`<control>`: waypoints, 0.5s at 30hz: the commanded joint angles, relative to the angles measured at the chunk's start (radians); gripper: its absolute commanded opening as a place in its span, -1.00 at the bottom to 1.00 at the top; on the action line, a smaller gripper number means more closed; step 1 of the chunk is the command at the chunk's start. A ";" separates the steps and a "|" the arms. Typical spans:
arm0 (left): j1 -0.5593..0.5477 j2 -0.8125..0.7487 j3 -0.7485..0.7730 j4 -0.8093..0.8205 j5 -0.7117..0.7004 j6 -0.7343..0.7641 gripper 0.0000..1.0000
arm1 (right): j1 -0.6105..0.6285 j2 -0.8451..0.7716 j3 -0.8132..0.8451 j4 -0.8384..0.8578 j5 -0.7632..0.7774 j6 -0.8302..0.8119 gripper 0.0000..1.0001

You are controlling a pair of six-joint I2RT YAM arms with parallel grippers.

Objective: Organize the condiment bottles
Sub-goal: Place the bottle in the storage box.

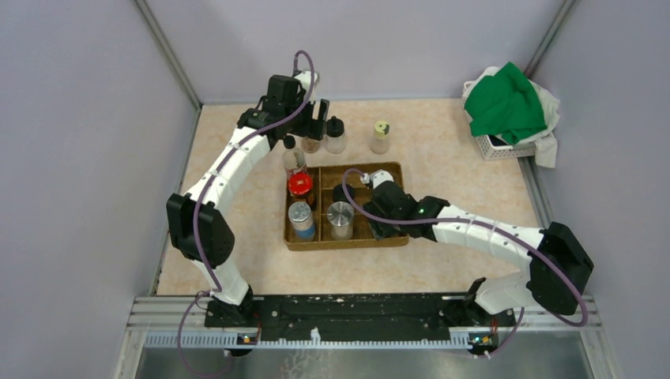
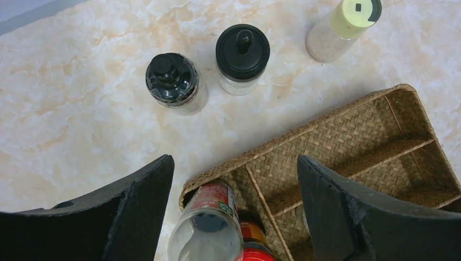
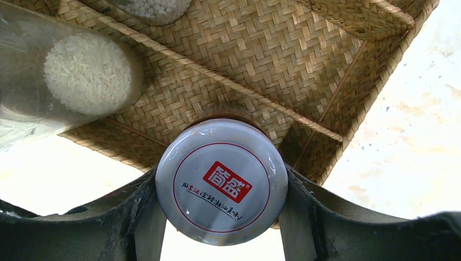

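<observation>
1. Condiment jar [image 3: 221, 182], white red-logo lid, clamped in the right gripper [image 3: 221, 204] over the brown woven tray [image 3: 261, 54]; grip visible only from the right wrist.
2. Left gripper [image 2: 234, 168] spread wide, empty, above the tray's corner.
3. Left wrist adds a yellow-green-lidded shaker [image 2: 343, 24] outside the tray.

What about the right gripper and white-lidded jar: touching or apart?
Touching. The right wrist view shows the right gripper clamping the white-lidded jar between both fingers.

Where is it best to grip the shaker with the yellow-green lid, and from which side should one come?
Probably the round body just under the lid, coming down from above. The shaker stands upright on the table, well apart from the black-lidded jar, so both of its sides are free.
</observation>
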 commanded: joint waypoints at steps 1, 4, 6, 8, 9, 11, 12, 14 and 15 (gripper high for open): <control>-0.004 -0.053 -0.005 0.023 -0.003 -0.003 0.79 | 0.010 0.008 0.012 0.090 0.026 0.017 -0.38; -0.004 -0.052 -0.005 0.022 -0.006 -0.003 0.79 | 0.010 0.015 0.012 0.086 0.027 0.021 -0.10; -0.005 -0.054 -0.005 0.022 -0.009 -0.002 0.80 | 0.010 0.013 0.012 0.086 0.027 0.022 0.05; -0.004 -0.054 -0.005 0.023 -0.011 0.000 0.80 | 0.010 0.008 0.013 0.085 0.030 0.022 0.16; -0.004 -0.055 -0.005 0.022 -0.012 0.000 0.81 | 0.009 0.006 0.015 0.084 0.029 0.021 0.20; -0.004 -0.055 -0.007 0.022 -0.010 -0.001 0.81 | 0.010 0.004 0.017 0.081 0.032 0.020 0.27; -0.004 -0.054 -0.007 0.024 -0.009 -0.001 0.81 | 0.010 0.004 0.017 0.081 0.031 0.020 0.31; -0.004 -0.051 -0.008 0.024 -0.007 -0.003 0.81 | 0.010 0.001 0.015 0.080 0.031 0.020 0.44; -0.004 -0.052 -0.008 0.024 -0.008 -0.003 0.81 | 0.010 0.002 0.015 0.080 0.031 0.020 0.48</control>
